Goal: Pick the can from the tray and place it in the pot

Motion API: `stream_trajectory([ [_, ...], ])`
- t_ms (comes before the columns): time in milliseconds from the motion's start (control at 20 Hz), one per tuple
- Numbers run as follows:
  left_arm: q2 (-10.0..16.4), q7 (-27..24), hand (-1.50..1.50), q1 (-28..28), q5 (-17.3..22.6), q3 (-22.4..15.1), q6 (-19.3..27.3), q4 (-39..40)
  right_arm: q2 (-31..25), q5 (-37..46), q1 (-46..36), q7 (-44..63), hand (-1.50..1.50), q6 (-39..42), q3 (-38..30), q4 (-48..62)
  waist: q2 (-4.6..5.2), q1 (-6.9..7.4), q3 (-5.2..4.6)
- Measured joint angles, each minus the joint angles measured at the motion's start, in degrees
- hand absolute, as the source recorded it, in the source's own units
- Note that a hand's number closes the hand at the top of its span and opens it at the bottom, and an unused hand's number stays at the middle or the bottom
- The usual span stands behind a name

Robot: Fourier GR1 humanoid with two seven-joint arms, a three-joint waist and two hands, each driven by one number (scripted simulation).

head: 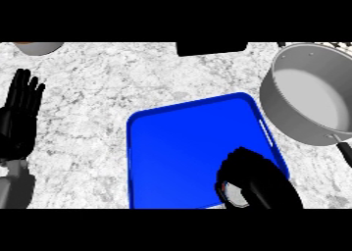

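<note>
A blue tray point(186, 142) lies on the marble counter in the middle of the head view. Over its near right corner my right hand point(257, 177) is curled round the can point(233, 193), of which only a pale rim with a red edge shows below the fingers. The grey pot point(312, 95) stands to the right of the tray, its inside bare, with a black handle point(350, 156) pointing toward me. At the left edge my left hand point(15, 117) rests open, fingers up.
A black object point(211, 47) sits at the back edge behind the tray. A pale round vessel point(38, 47) shows partly at the back left corner. Bare marble lies between the left hand and the tray.
</note>
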Motion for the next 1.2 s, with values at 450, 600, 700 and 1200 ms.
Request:
stream_trajectory([
  [450, -1.10, 1.25, 0.00, -2.62, -0.25, -2.31, -0.72, -1.02, -1.66, -0.43, 8.65, 13.95, 1.50, 3.14, -13.65, -24.18, 1.52, 3.87, 0.17],
  [600, -1.87, 2.21, 0.00, -3.87, -0.78, -3.33, -0.28, -1.40, -3.70, -1.65, 7.29, 14.61, 1.50, 5.84, -22.19, -24.08, 1.83, 5.00, 0.22],
  [700, -2.17, 2.77, 0.00, -4.07, -0.97, -3.80, -0.29, -1.66, -5.23, -4.32, 5.66, 14.45, 1.50, 8.35, -28.11, -23.02, 1.95, 5.53, 0.24],
  [1200, -2.81, 1.17, 0.00, -5.34, -0.98, -3.61, -1.85, 0.64, -15.74, -26.87, -4.71, 3.29, 1.50, 14.04, -53.12, -1.14, 2.25, 6.84, 0.27],
])
